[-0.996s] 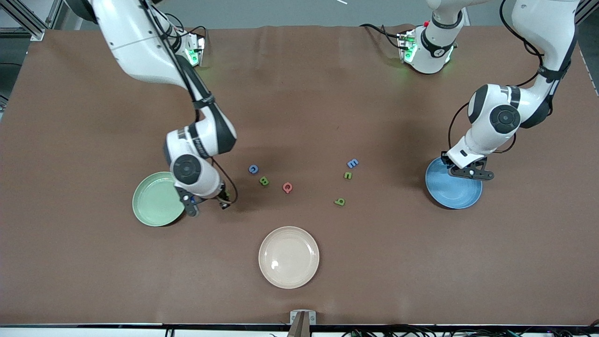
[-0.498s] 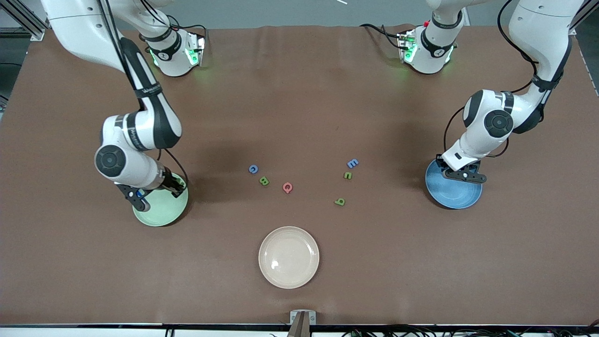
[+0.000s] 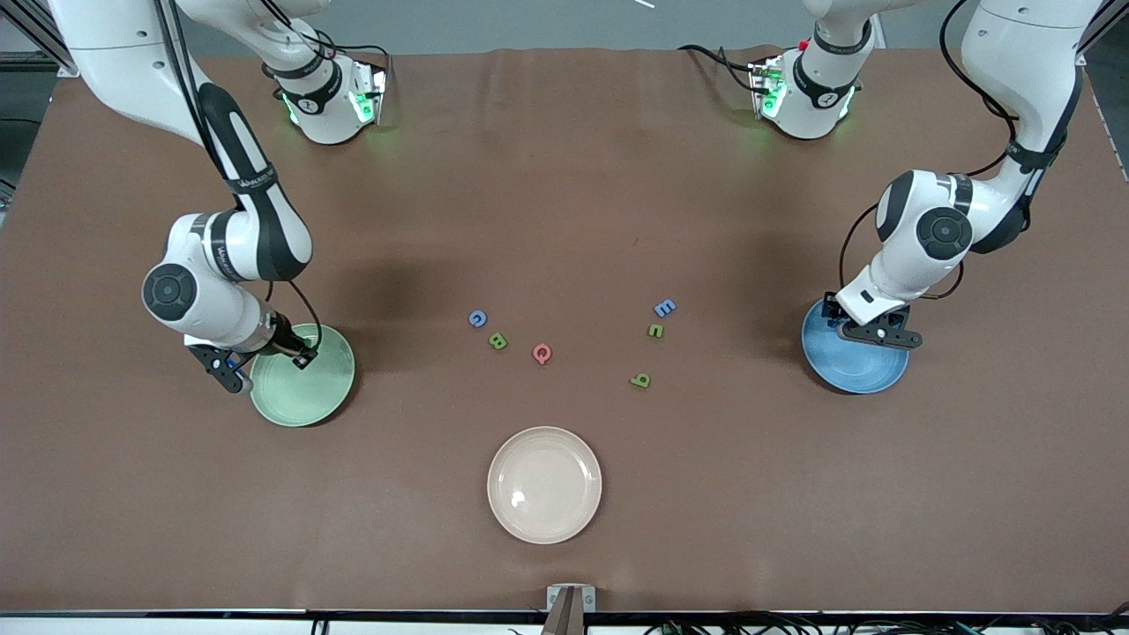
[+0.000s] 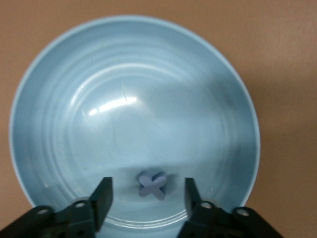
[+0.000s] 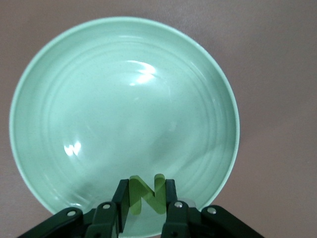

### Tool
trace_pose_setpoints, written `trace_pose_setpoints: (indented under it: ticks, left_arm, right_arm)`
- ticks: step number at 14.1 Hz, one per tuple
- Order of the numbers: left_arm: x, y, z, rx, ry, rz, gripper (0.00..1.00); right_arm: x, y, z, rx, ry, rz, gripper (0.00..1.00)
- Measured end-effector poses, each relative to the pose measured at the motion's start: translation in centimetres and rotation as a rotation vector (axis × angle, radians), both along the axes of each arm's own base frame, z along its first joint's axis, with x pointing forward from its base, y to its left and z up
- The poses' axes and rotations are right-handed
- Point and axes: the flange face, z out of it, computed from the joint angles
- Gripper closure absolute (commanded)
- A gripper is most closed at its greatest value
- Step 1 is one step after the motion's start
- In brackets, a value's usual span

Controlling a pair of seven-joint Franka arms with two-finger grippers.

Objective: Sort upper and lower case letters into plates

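Observation:
My right gripper (image 3: 236,379) hangs over the rim of the pale mint green plate (image 3: 309,397), at the rim's part toward the right arm's end of the table. In the right wrist view the gripper (image 5: 147,198) is shut on the green N (image 5: 147,194), held upright above the plate (image 5: 99,99). My left gripper (image 3: 869,333) is open over the bright blue plate (image 3: 860,370). In the left wrist view the blue x (image 4: 151,184) lies in the plate (image 4: 124,74), below the gripper (image 4: 147,187). The blue G (image 3: 477,318), green B (image 3: 497,340), pink Q (image 3: 542,354), blue m (image 3: 664,307), green n (image 3: 655,331) and green b/q shape (image 3: 640,380) lie mid-table.
A cream-beige plate (image 3: 544,484) sits nearer to the front camera than the loose letters. The brown table mat stretches wide around both coloured plates.
My right arm has swung from beside the mint plate, on its mid-table side, across it toward the right arm's end. My left gripper has shifted only slightly over the blue plate.

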Motion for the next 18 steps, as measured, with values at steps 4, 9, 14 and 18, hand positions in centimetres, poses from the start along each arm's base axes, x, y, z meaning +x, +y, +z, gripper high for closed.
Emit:
trace_pose_setpoints:
  ticks: [4, 9, 14, 18]
  left_arm:
    - [1.2, -4.9, 4.8, 0.058, 0.055, -0.015, 0.0]
    - [-0.3, -15.7, 6.9, 0.033, 0.019, 0.141, 0.0]
    - [-4.0, -26.4, 4.4, -0.033, 0.062, 0.374, 0.0]
    - [-4.5, -31.3, 2.9, -0.084, 0.087, 0.562, 0.0]
  right_arm:
    - [-0.6, 0.1, -1.1, -0.001, -0.002, 0.007, 0.98]
    - [-0.8, 0.0, -2.6, -0.004, 0.009, 0.009, 0.86]
    - [-0.8, 0.0, -3.1, -0.005, 0.01, 0.009, 0.0]
    - [0.3, 0.3, -1.8, -0.001, 0.024, 0.013, 0.0]
